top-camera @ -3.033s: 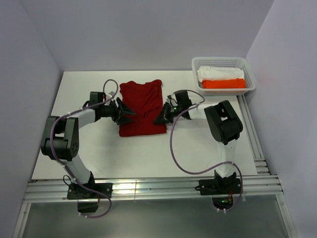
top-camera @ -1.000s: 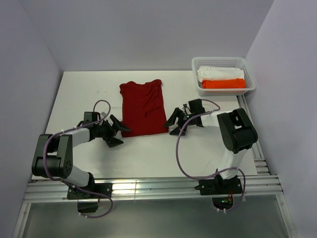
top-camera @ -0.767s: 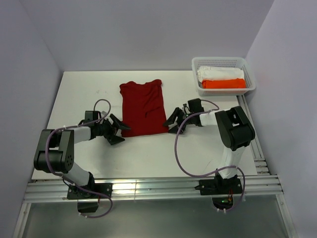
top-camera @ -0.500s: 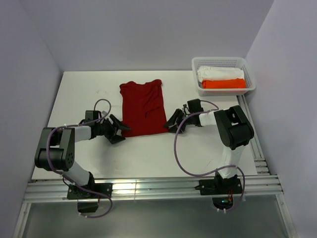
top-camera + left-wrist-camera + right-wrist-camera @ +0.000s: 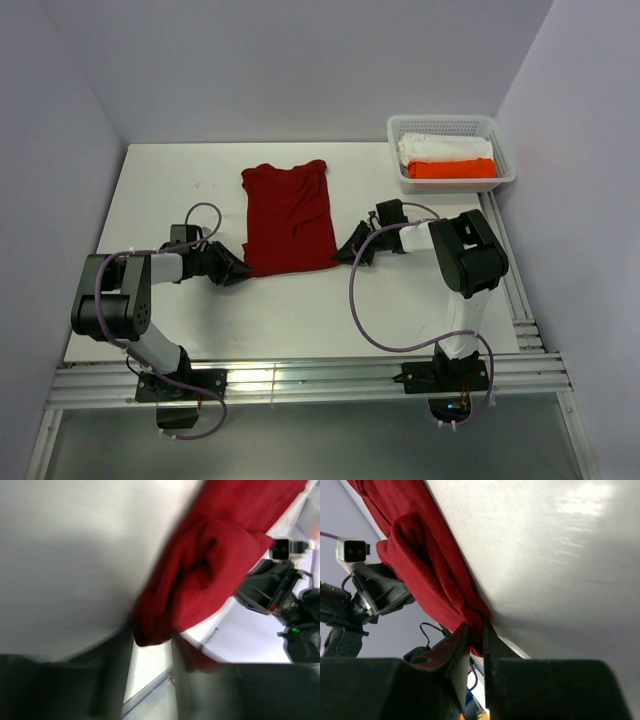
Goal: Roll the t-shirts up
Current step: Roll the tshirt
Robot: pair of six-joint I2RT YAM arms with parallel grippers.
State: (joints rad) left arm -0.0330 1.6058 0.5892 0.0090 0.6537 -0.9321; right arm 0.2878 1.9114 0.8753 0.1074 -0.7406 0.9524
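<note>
Left gripper (image 5: 233, 269), wide open a moment ago, has narrowed around the t-shirt (image 5: 290, 215) at its near-left corner; blur hides whether it grips yet. The t-shirt lies flat between both grippers. Right gripper (image 5: 347, 254) has closed, pinching the near-right corner. Rolling can likely begin.

A plain dark red t-shirt (image 5: 288, 215) lies flat on the white counter (image 5: 170, 190), folded lengthwise into a narrow upright panel, with the neckline at the far end and the hem nearest. It is lightly creased, and both near corners are bunched into small folds
</note>
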